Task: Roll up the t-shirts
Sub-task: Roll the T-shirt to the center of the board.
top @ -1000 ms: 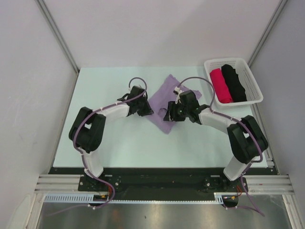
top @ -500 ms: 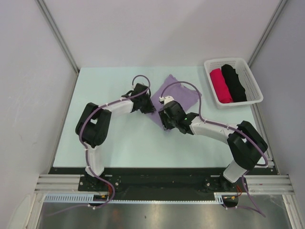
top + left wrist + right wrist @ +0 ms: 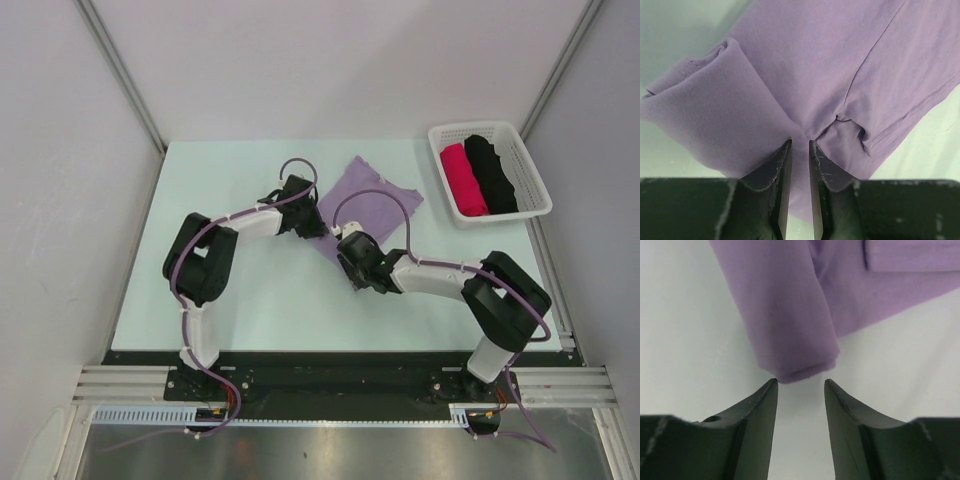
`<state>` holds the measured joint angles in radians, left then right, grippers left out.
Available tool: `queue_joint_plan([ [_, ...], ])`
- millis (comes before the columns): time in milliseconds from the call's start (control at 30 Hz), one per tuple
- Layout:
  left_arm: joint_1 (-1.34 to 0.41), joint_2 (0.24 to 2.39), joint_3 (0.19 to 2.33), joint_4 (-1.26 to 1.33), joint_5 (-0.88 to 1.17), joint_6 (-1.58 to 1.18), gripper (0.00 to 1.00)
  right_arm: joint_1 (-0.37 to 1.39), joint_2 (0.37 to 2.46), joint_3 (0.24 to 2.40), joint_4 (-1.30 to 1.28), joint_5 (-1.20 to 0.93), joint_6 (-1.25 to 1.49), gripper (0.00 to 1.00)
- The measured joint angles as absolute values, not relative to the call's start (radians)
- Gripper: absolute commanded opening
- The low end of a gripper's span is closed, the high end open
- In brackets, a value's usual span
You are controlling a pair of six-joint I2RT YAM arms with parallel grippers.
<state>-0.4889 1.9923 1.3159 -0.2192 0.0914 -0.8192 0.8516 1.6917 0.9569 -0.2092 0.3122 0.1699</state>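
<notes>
On the counter (image 3: 250,300) the lavender t-shirt (image 3: 375,200) lies rolled only along its near edge (most of it is flat). The left pincer (image 3: 800,145) sits slightly open at the roll. The right pincer (image 3: 801,382) gapes just short of the roll's end. Most of the rolling remains.

Setting: robotics lab test cell. Pale table (image 3: 250,305) boxed by plain white panels (image 3: 330,70) on aluminium posts (image 3: 120,75). Two robot arms (image 3: 440,272) are bolted to a black base plate (image 3: 330,377) on extrusion rails (image 3: 120,383). White plastic basket (image 3: 475,127) sits beyond and right of right gripper (image 3: 352,266).
</notes>
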Motion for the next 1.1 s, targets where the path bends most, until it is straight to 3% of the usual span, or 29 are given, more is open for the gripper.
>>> queue_joint_plan([
  [367,-0.488,1.996,1.319,-0.22,0.099,-0.806,0.26,0.994,1.583,0.931,-0.108,0.457,0.052,0.66],
  [533,-0.488,1.996,1.32,-0.22,0.108,-0.803,0.26,1.004,1.624,0.934,-0.028,0.474,-0.037,0.67],
  [900,-0.488,1.997,1.334,-0.244,0.112,-0.785,0.27,1.004,1.795,0.945,0.039,0.535,-0.141,0.61],
  [1033,-0.488,1.997,1.336,-0.248,0.113,-0.784,0.29,0.997,1.803,0.95,0.042,0.565,-0.144,0.46],
  [1100,-0.487,1.997,1.337,-0.249,0.115,-0.783,0.35,0.989,1.81,0.951,0.043,0.57,-0.146,0.41],
])
